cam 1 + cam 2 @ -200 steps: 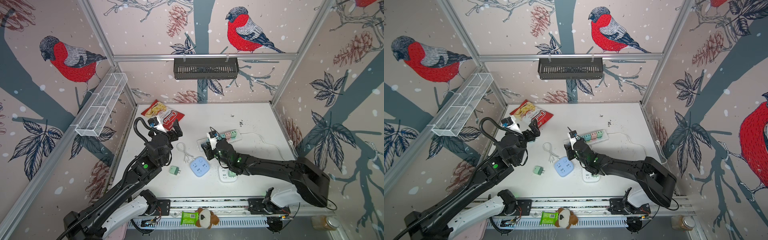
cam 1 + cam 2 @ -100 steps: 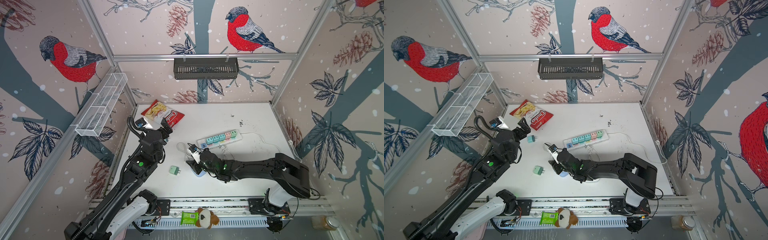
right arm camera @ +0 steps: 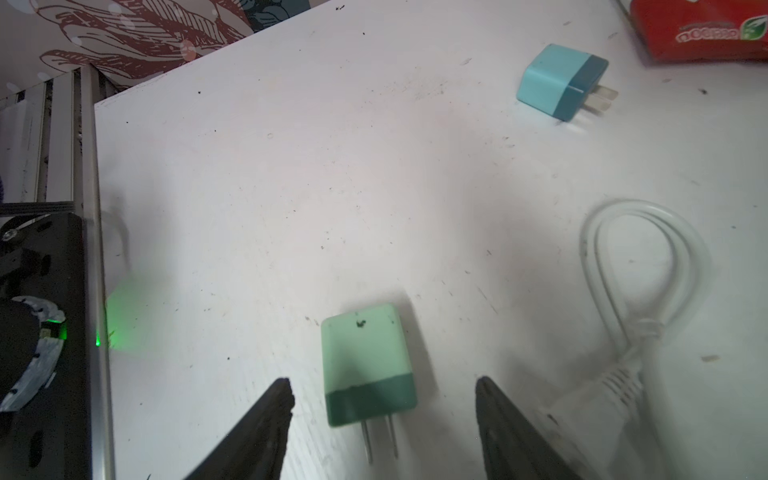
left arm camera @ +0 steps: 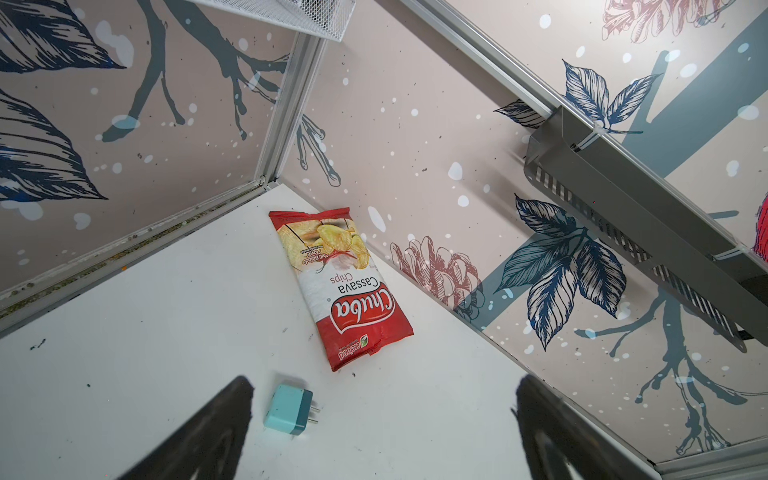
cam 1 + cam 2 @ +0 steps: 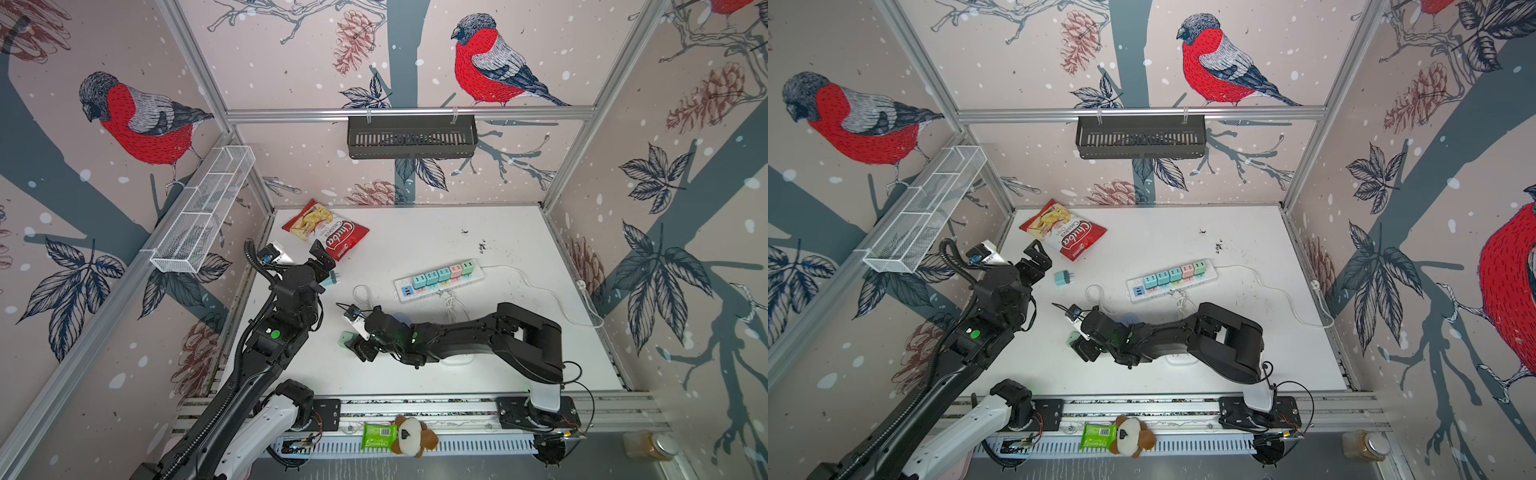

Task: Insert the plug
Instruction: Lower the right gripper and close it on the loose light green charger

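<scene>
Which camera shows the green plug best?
The right wrist view: the green plug lies flat, prongs showing, between the open right gripper fingers. Both top views show only its corner beside the gripper. The left wrist view misses it.

Both top views look steeply down from high over the front rail [image 5: 415, 406], sharing my whole bench [image 5: 415, 241] in the lower half of frame. My left wrist camera faces the back corner and the chips bag [image 4: 345, 286]; my right hangs close over the green plug [image 3: 365, 361]. Both wrist views share the blue plug [image 4: 289, 409].
</scene>
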Motion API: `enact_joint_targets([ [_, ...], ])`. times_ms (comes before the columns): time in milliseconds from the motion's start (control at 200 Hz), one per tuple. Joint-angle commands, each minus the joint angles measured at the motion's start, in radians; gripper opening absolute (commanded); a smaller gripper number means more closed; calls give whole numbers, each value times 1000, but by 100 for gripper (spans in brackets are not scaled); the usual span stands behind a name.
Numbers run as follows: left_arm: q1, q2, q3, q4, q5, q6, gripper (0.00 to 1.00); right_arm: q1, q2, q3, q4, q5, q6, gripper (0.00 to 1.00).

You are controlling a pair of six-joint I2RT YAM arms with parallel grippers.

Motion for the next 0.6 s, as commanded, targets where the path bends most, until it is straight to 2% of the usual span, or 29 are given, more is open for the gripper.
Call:
enact_joint_targets([
  [0, 3, -1, 3, 4, -1, -25, 98, 7, 54, 47, -61, 0, -15, 70],
  [185, 2, -19, -18, 25, 5, -23, 98, 8, 117, 93, -79, -23, -14, 68],
  [290, 3, -16, -12, 21, 7, -20, 98, 16, 138, 110, -87, -32, -26, 64],
  [415, 3, -15, -7, 18, 12, -20, 98, 20, 162, 116, -82, -34, -42, 57],
  [595, 3, -19, -19, 32, 15, -12, 98, 23, 155, 107, -65, -20, -33, 39],
])
